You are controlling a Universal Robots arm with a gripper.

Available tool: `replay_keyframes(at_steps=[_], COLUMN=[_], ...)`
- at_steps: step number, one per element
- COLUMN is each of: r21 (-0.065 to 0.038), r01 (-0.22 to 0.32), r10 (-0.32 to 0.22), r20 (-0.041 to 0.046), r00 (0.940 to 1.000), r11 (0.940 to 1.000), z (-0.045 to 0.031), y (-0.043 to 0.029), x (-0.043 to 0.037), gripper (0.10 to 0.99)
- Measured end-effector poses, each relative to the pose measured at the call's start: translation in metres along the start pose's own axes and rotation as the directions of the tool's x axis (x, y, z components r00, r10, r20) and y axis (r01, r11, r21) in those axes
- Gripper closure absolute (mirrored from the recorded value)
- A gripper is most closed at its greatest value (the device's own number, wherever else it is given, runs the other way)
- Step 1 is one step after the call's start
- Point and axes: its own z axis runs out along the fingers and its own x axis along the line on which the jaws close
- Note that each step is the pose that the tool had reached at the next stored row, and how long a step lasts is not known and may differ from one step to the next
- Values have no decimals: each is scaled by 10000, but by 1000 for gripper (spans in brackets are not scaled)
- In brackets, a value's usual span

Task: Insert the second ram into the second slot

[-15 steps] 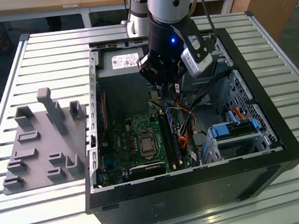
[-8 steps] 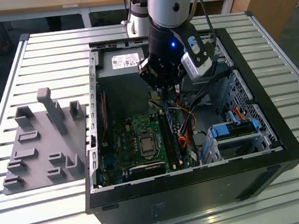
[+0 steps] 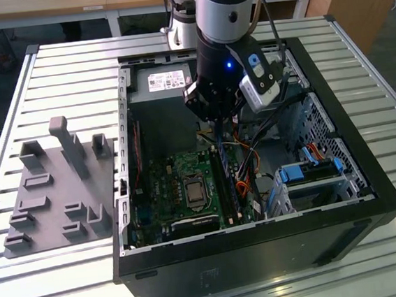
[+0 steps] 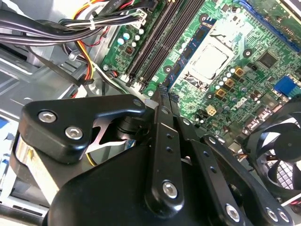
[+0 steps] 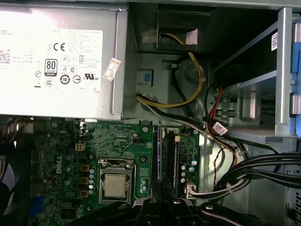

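1. One gripper (image 3: pixel 216 127) hangs inside the open computer case (image 3: pixel 263 244), low over the green motherboard (image 3: pixel 153 188). In the exterior view the arm's wrist shows above the far end of the memory slots (image 3: pixel 231 187).
2. Its fingers are drawn narrow. In the first wrist view the second ram (image 5: pixel 159 150) runs as a thin dark blue edge straight in between their tips, pinched there.
3. The ram lies along the memory slots, on the side toward the processor socket (image 5: pixel 114 184). It is seen edge-on in the first wrist view, but its dark chips show in the second. I cannot tell whether it sits in a slot or hangs just above one, nor which slot it lines up with.
4. The end of the ram nearest the gripper is hidden under the black finger linkage in the first wrist view.
5. The power supply (image 5: pixel 56 56) runs off the frame in the first wrist view, and a black fan (image 4: pixel 277 150) is partly cut off in the second wrist view.
6. Bundled cables (image 4: pixel 61 23) pass near the slots, on the side away from the socket.
7. In the exterior view, blue drive brackets (image 3: pixel 312 170) sit at the exterior view's right of the board. A grey fixture plate (image 3: pixel 55 190) lies on the slatted table (image 3: pixel 70 62) at the exterior view's left of the case, well apart from the gripper.
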Motion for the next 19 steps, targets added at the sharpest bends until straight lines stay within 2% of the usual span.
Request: replay_keyframes(at_steps=[19], r21=[1], r01=[1], r10=[-1], r20=[0], r00=[10000], r11=[10000], z=[92], y=[-10], x=[0], gripper=[973])
